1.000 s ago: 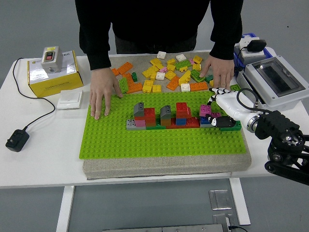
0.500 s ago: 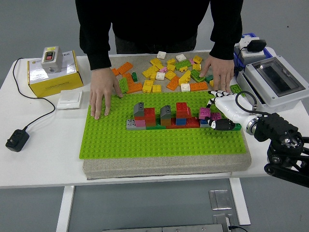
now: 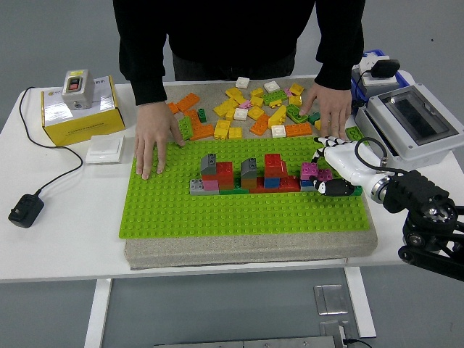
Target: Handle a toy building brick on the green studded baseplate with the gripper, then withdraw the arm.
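White fingers (image 3: 328, 154) of the right hand (image 3: 341, 168) curl onto the brick row's (image 3: 250, 175) right end on the green baseplate (image 3: 239, 206) (grip unclear), white table (image 3: 65, 239), yellow box (image 3: 76, 109) print unreadable.

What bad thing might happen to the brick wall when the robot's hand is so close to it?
The right hand sits at the right end of the brick row on the green baseplate; pulling away could knock the pink brick loose. The person's hand rests just behind it, so the two might bump.
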